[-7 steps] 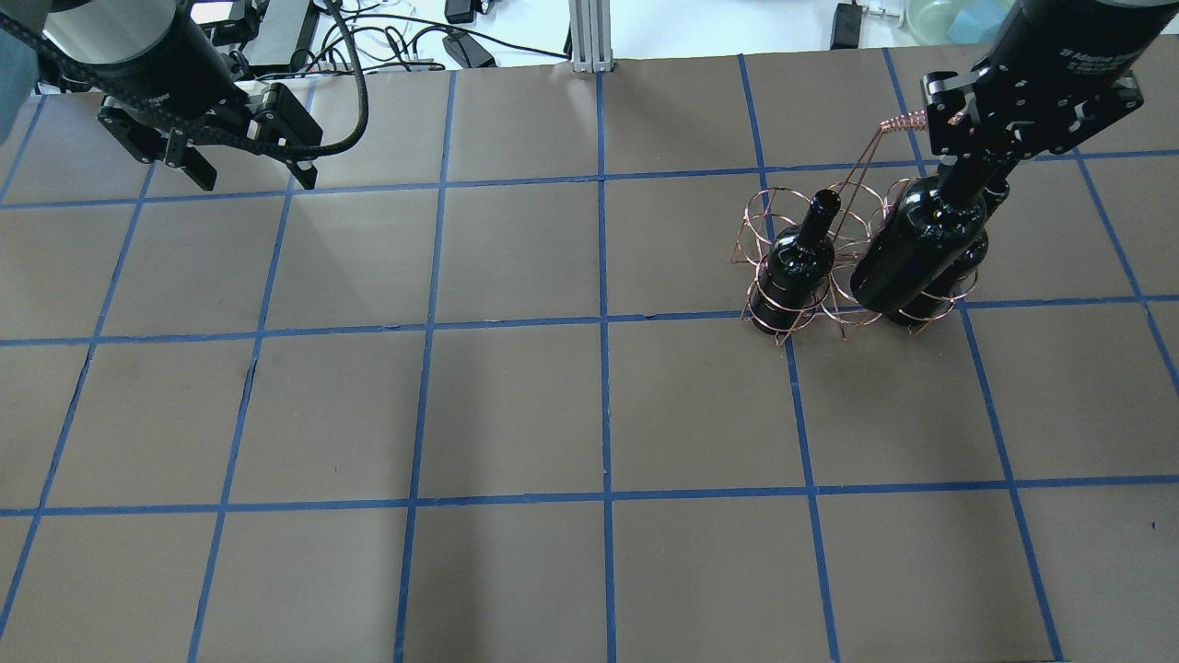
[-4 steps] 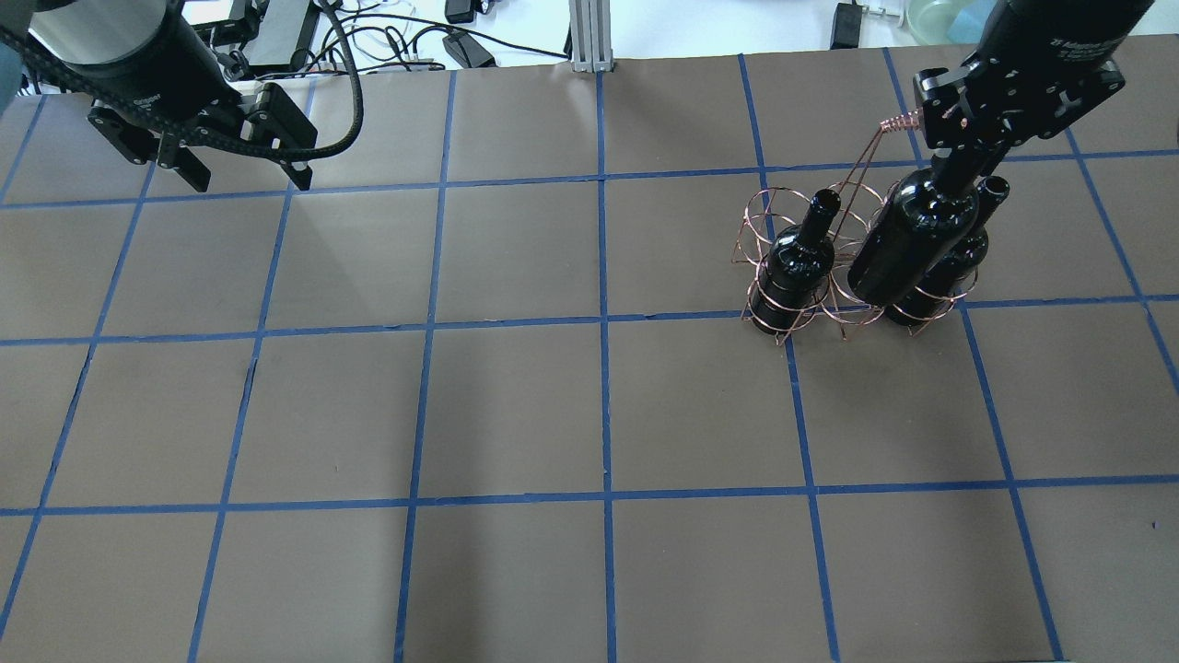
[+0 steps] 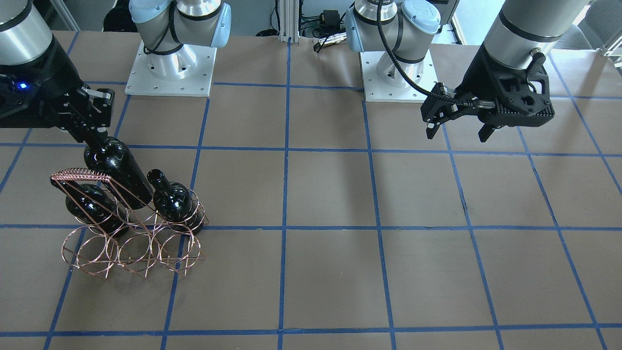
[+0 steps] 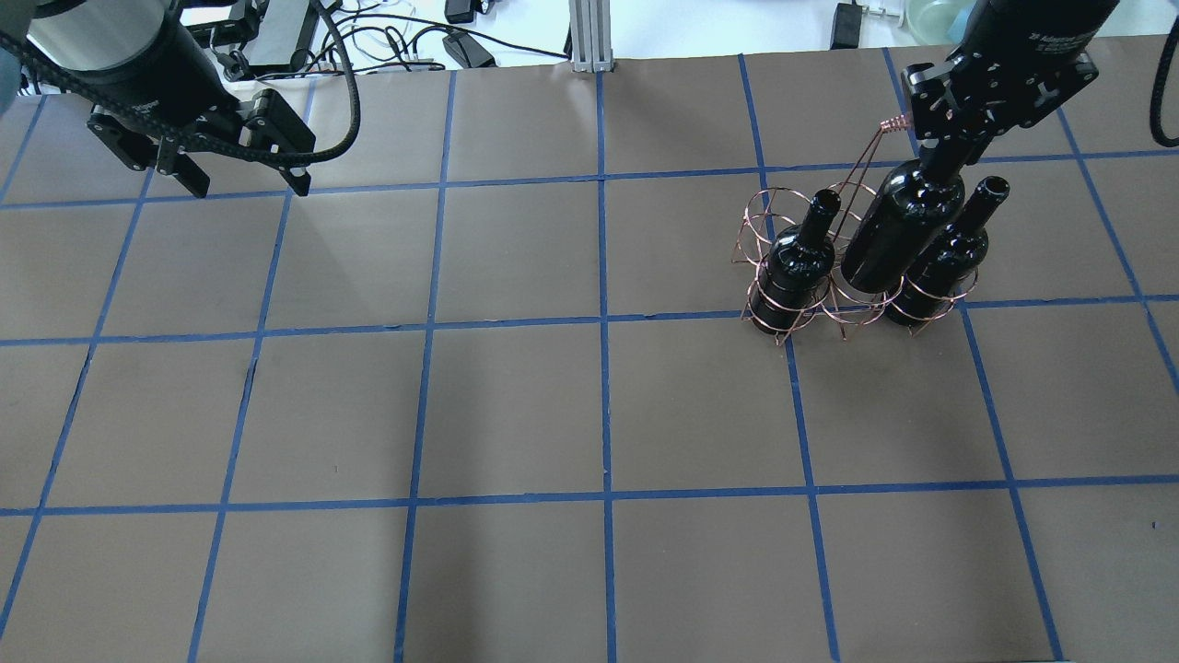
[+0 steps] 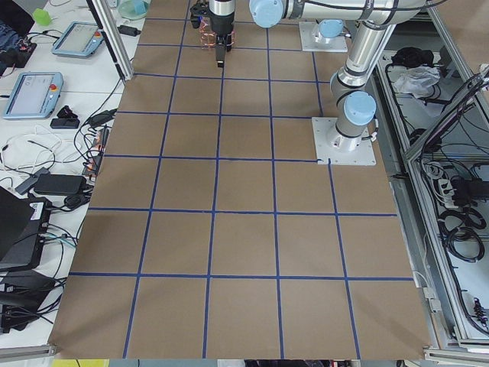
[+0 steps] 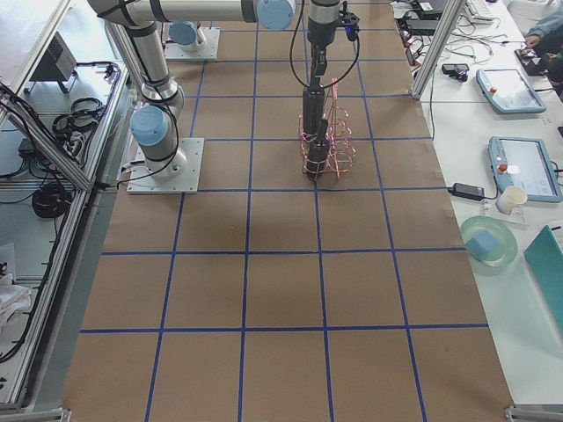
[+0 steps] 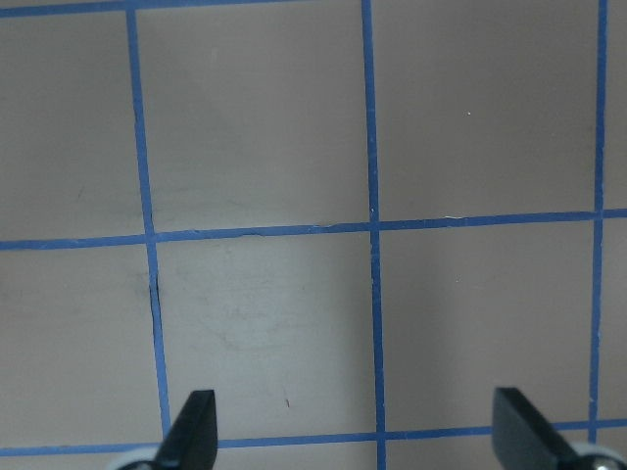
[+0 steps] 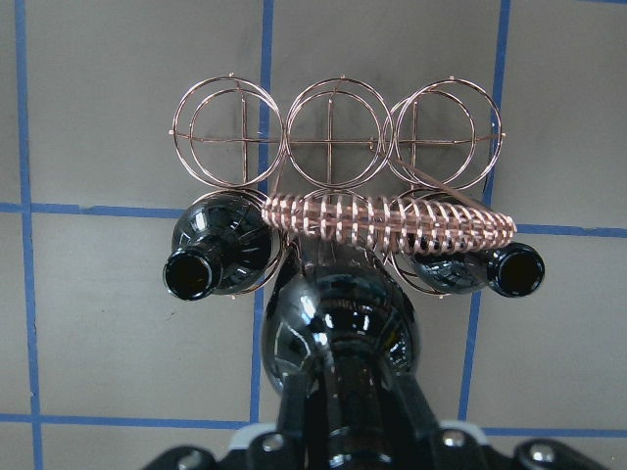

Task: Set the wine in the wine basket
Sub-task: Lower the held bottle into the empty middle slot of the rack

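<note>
My right gripper [image 4: 949,152] is shut on the neck of a near-black wine bottle [image 4: 898,235]. It holds the bottle upright, base over the middle ring of the copper wire basket [image 4: 764,207], in the row nearer me. Whether the base is inside the ring I cannot tell. Two more bottles stand in that row, one on the left [image 4: 797,262] and one on the right [image 4: 949,258]. In the right wrist view the held bottle [image 8: 338,333] sits below the coiled handle [image 8: 392,220]. The three far rings [image 8: 333,132] are empty. My left gripper [image 4: 249,184] is open and empty, far to the left.
Brown table [image 4: 516,405] with a blue tape grid. Cables and equipment [image 4: 461,41] lie beyond the far edge. In the front-facing view the basket [image 3: 131,253] stands at the left and the left gripper [image 3: 457,136] hangs at the right.
My right gripper has carried the bottle left and farther away, uncovering the right-hand bottle and bringing the held one over the middle ring. The left arm shifted slightly.
</note>
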